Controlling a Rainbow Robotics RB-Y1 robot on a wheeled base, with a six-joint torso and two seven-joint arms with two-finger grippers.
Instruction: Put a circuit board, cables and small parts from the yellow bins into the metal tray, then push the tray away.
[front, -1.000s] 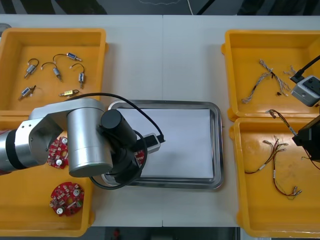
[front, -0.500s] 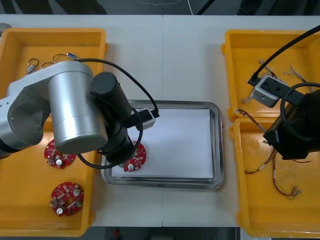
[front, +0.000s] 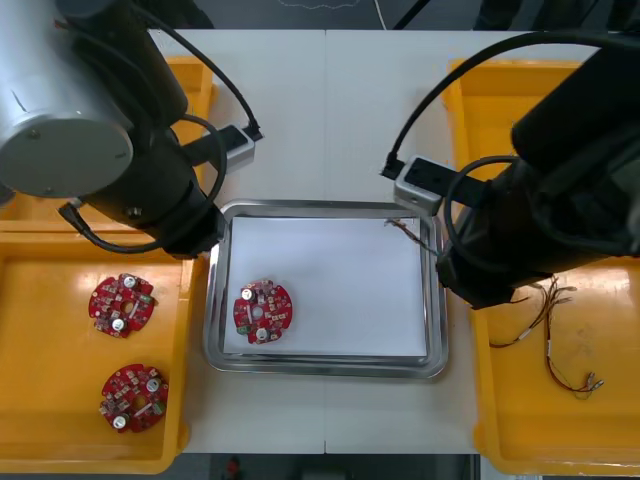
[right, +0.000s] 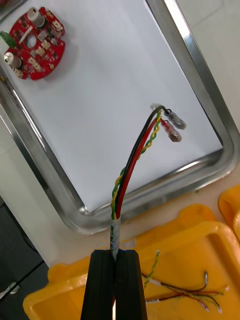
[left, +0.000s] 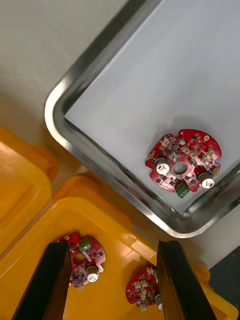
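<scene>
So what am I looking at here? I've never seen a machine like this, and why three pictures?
It is a two-armed robot at a light table. The wide picture looks down from above: its silver left arm on the left, its black right arm on the right. The two upright pictures come from cameras on the wrists, each showing that arm's black fingers. Between yellow bins lies a metal tray, white inside, holding one round red circuit board; two more boards lie in a left bin. The right gripper is shut on a red and yellow cable whose free end is over the tray. The left gripper is open, holding nothing, above that bin.
</scene>
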